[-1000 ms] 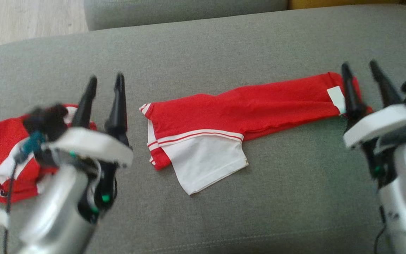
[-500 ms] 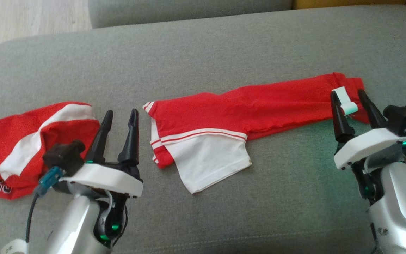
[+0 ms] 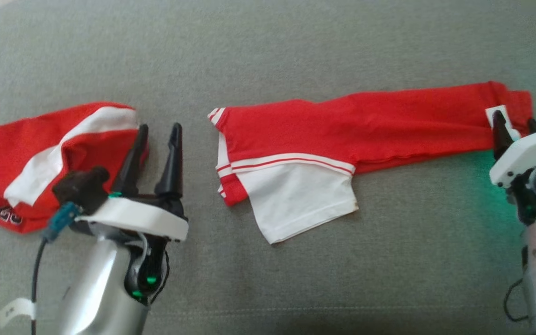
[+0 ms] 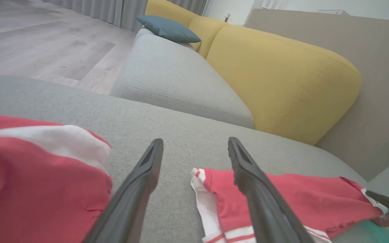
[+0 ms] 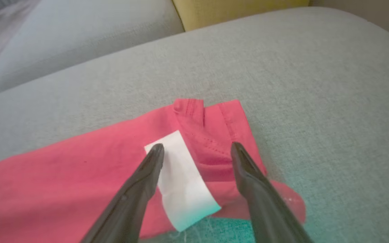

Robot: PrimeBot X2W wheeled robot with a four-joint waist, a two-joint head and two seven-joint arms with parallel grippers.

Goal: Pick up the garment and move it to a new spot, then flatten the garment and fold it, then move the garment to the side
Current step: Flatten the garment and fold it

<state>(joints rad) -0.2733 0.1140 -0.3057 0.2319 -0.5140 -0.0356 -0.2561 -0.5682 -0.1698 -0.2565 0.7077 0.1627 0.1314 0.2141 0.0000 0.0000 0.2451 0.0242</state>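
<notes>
Red-and-white garment (image 3: 365, 123) lies flat on the grey sofa cushion (image 3: 296, 51) as a long folded strip, running from centre frame to the right edge in the head view. Its left end has a white panel with red-white stripes. Its right end carries a white label (image 5: 184, 182).

Right gripper (image 3: 514, 118) is at the far right of the frame, jaws spread wide, nothing held. In the right wrist view its fingers straddle the label over the garment's end. Can't tell whether the tips touch the fabric.

Left gripper (image 3: 160, 126) is lower left, also spread and empty. It's over the bare cushion in the gap between the garment's striped end and a second garment (image 3: 40, 149). That one is red with a white band, bunched at the left edge.

The left wrist view has a yellow backrest (image 4: 282, 77) upper right and wood floor (image 4: 46, 44) upper left.
</notes>
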